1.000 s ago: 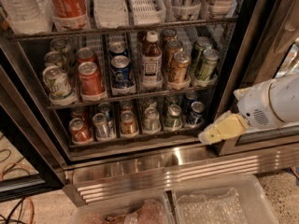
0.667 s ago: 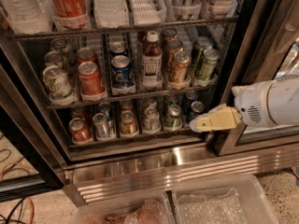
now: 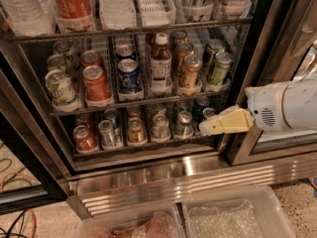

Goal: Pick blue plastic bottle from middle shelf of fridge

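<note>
The blue plastic bottle [image 3: 160, 63] stands upright in the centre lane of the middle shelf [image 3: 148, 99]. It has a white cap, dark contents and a pale label, and stands taller than the cans around it. The fridge [image 3: 198, 175] stands open, with wire racks and a ribbed steel base. My gripper [image 3: 210, 126], pale yellow on a white arm, reaches in from the right. It is at the right end of the lower shelf, below and to the right of the bottle and apart from it.
A blue soda can [image 3: 129, 76] stands just left of the bottle, then a red can [image 3: 95, 82]. Bronze and green cans [image 3: 218, 67] stand to its right. Mixed drinks stand on the top shelf. Clear bins [image 3: 233, 217] sit on the floor below. The black door frame [image 3: 250, 58] is beside my arm.
My gripper has moved left and slightly up, from the door frame toward the right end of the lower shelf. The bottle and cans have not moved.
</note>
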`<state>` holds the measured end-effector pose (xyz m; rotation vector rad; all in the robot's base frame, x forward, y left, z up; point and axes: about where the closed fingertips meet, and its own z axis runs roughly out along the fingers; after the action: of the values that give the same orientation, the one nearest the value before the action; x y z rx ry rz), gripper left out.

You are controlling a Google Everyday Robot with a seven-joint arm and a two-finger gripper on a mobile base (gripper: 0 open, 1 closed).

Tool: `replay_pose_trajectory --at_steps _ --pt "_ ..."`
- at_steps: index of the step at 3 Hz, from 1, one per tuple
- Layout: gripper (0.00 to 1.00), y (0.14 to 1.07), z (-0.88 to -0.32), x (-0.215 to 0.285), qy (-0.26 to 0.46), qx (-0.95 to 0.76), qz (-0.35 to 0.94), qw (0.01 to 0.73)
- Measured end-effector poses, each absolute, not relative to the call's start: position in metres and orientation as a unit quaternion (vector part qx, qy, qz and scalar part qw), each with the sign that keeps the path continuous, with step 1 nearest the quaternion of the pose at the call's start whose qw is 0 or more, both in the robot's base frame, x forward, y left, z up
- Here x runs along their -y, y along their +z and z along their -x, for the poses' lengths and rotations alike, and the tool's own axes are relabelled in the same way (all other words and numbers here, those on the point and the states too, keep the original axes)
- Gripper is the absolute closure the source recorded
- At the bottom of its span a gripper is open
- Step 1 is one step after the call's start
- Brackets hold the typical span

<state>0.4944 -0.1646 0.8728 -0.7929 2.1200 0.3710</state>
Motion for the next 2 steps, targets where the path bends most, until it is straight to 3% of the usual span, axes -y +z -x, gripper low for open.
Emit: replay_pose_trajectory --at_steps 2 --pt "0.00 0.858 -0.501 0.137 0.148 -0.832 0.363 0.394"
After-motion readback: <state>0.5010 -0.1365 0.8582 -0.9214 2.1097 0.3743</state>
